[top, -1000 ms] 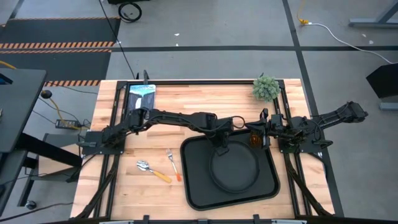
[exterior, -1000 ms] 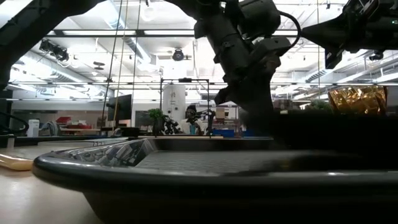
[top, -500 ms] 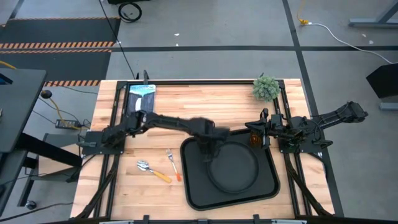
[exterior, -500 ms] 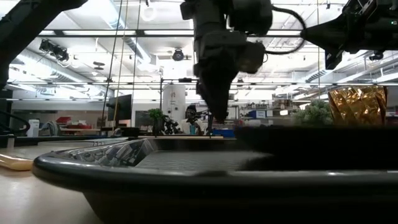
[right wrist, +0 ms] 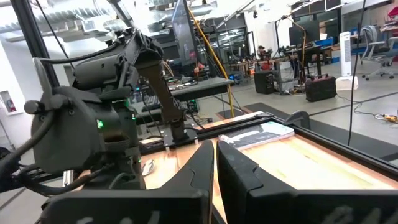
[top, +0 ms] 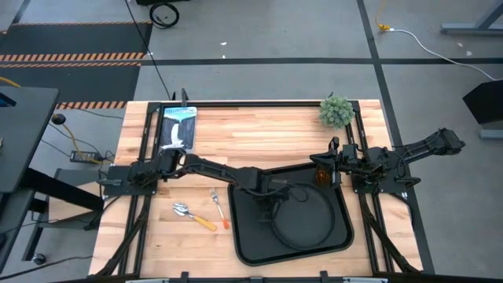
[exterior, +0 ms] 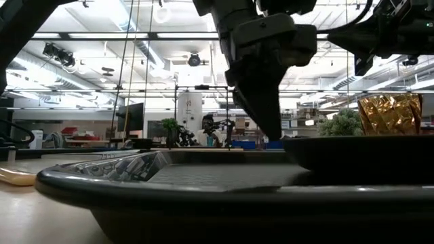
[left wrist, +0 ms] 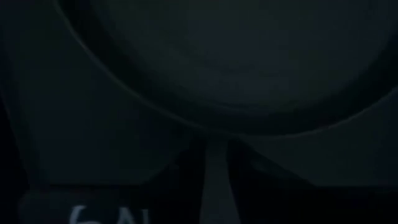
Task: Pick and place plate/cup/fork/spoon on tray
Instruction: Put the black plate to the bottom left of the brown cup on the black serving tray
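The round black plate (top: 306, 220) lies inside the black tray (top: 244, 244), right of its middle. My left gripper (top: 273, 198) is shut and points down inside the tray at the plate's left rim (exterior: 288, 142). The amber cup (top: 321, 175) stands inside the tray, at its far right corner. My right gripper (top: 326, 165) is shut and empty, hovering above the cup (exterior: 390, 114). The fork (top: 218, 206) and the spoon (top: 191, 215) lie on the table left of the tray. My left gripper's shut fingers come down from above beside the plate's left rim (left wrist: 186, 127). I cannot tell whether they touch it. The plate rests flat on the tray floor.
A small green plant (top: 335, 111) stands at the table's far right. A blue and white packet (top: 178, 124) lies at the far left. Bare wood shows along the table's far side and left of the tray.
My left gripper has gone from the plate's far-left rim toward the table's near edge and come lower inside the tray. The plate has shifted a little toward the tray's right and near side and now lies flat.
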Controlling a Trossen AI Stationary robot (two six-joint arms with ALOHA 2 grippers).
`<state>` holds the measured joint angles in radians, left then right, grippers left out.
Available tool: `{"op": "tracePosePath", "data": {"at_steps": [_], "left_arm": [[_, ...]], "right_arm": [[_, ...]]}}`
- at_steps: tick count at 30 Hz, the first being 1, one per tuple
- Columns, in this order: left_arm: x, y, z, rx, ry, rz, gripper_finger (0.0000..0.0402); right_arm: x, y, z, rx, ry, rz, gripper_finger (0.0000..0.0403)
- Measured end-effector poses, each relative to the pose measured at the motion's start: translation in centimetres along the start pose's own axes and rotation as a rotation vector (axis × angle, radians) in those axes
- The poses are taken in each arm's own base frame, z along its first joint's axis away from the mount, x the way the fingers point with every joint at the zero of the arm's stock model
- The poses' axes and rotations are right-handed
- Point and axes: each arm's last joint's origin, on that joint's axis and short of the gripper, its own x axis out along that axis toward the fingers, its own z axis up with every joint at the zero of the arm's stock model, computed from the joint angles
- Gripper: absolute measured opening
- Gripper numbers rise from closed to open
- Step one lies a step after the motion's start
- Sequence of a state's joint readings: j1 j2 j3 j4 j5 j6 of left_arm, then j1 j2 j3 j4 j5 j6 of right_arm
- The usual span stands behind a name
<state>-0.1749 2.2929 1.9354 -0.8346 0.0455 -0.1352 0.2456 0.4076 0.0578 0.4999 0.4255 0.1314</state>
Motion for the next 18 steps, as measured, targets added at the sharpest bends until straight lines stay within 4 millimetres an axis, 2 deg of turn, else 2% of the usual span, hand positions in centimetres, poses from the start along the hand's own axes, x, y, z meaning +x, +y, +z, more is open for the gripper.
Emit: {"op": "tracePosePath", "data": {"at_steps": [4, 12, 15, 18], "left_arm": [[0.0, 0.0, 0.2, 0.002, -0.019, -0.002, 0.0063], [-1.0, 0.7, -0.2, 0.006, 0.058, 0.013, 0.0049], [-0.1, 0.6, -0.4, 0.024, 0.070, 0.010, 0.0048], [1.7, 0.2, -0.8, 0.040, 0.102, -0.002, 0.0048]], "right_arm": [[0.0, 0.0, 0.0, 0.000, 0.000, 0.000, 0.0027], [0.0, 0.0, 0.0, 0.000, 0.000, 0.000, 0.0027], [0.0, 0.0, 0.0, 0.000, -0.001, 0.000, 0.0027], [0.0, 0.0, 0.0, 0.000, 0.000, 0.000, 0.0027]]}}
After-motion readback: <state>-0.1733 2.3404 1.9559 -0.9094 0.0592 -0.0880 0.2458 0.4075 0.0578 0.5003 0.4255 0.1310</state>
